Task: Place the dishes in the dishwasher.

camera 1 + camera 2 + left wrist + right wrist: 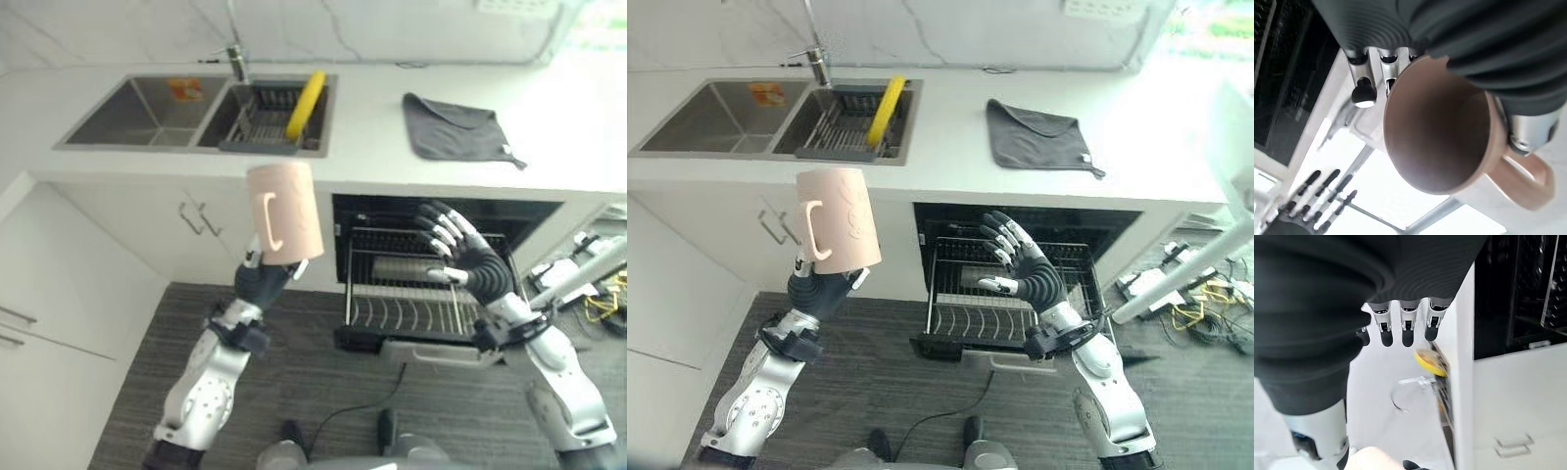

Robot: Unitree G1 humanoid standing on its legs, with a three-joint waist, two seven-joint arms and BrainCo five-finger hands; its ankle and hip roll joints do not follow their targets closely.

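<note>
Mug [285, 211] is being gripped upside down by raised left hand [261, 279]; right hand [460, 257], at 3 o'clock, is spreading fingers, holding nothing.

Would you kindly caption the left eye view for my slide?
Left hand raises an upturned pink mug; open right hand hovers before the dishwasher rack.

There is one pale pink ceramic mug [285, 211], one yellow plate [305, 103], one dark grey folded cloth [455, 127] and one steel two-basin sink [147, 110].
</note>
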